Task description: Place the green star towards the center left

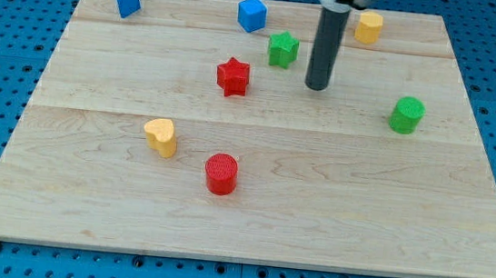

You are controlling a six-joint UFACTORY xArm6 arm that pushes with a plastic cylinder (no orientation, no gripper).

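At the view's far left of our wooden board [99, 79], near the top edge, sits a blue block [126, 0] of blocky shape. Further right and well below it, a yellow heart [161, 136] lies in the lower half of the board. Next we come to a red cylinder [222, 173], just right of the heart and slightly lower. Above it, near the middle, is a red star [233, 75]. At the top edge, right of that star, stands a blue cube [252, 14].

The green star [282, 48] sits just below and right of the blue cube, in the upper middle of the board, up and right of the red star and apart from it.

We carry no claw, only a dark rod, so there is nothing to open or close. My tip [316, 86] rests just right of the green star and slightly lower, with a small gap between them.

Past the rod, a yellow block [368, 26] sits at the top edge, and a green cylinder [406, 114] stands alone toward the right.
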